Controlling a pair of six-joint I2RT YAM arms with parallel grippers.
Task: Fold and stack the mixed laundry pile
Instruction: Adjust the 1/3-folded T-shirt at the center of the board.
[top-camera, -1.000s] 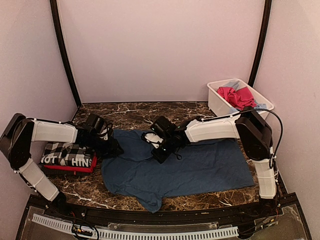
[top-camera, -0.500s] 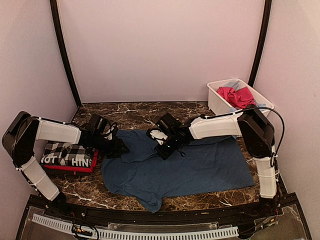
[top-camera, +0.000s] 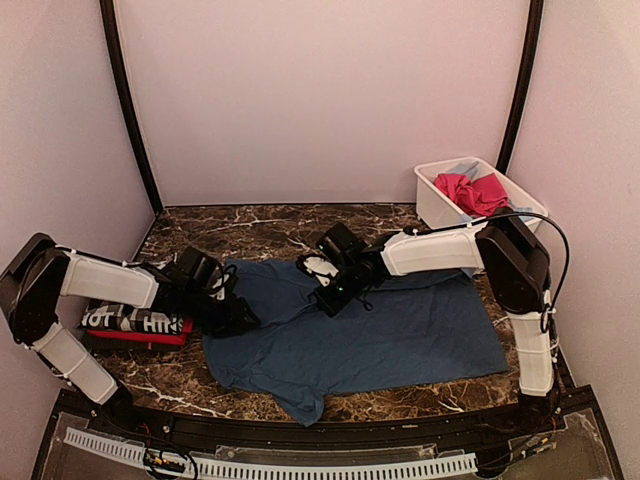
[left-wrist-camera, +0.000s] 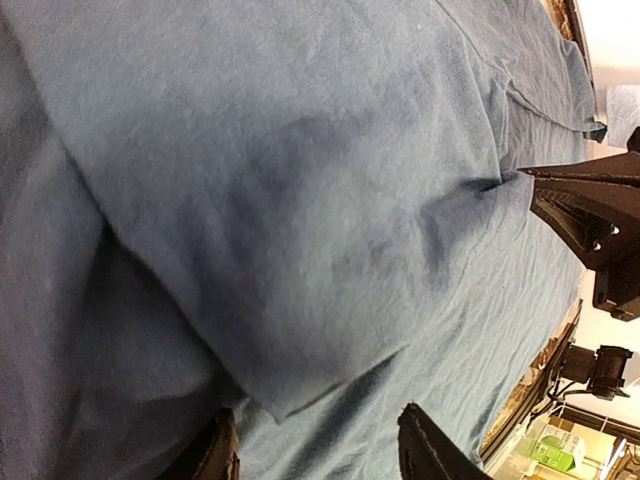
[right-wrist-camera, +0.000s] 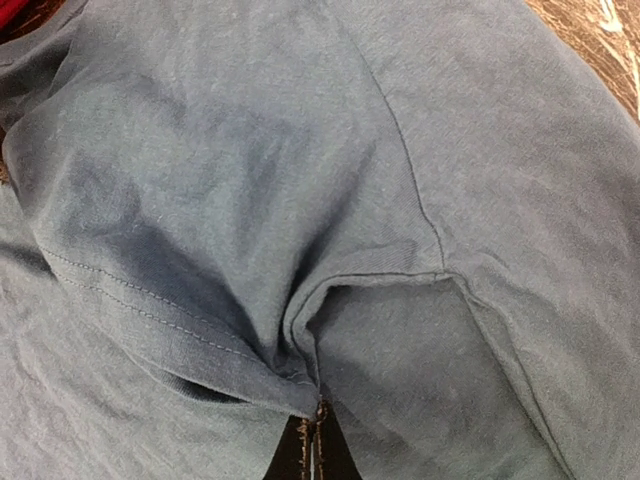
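**Navy blue tee: side fold, grip check**

The navy blue tee (top-camera: 400, 335) lies spread across the middle of the marble worktop (top-camera: 250, 225), with its left sleeve area doubled over.

- **Right end effector** (right-wrist-camera: 315, 452): closed, pinching a pucker of cloth at the sleeve hem.
- **Left end effector** (left-wrist-camera: 320, 452): fingers (left-wrist-camera: 425, 445) apart, straddling a folded edge and clamping nothing.

We judge the step in hand to be folding the left side inward. The left fingers should close on both layers at that edge before either arm lifts. Both arms should then travel level, so the body panel does not drag or crease.

Just left of the tee, a folded checked garment (top-camera: 135, 318) sits on the red tee (top-camera: 150, 338). A pink piece (top-camera: 475, 192) and a light blue piece (top-camera: 465, 168) wait in the white tub (top-camera: 430, 205).

**Unclear**
- We cannot tell how many layers the right pinch holds.
- The left fingers, all but the tips, are cut off at the frame edge.
- The collar is not identifiable.
- The tub's lower contents are hidden.
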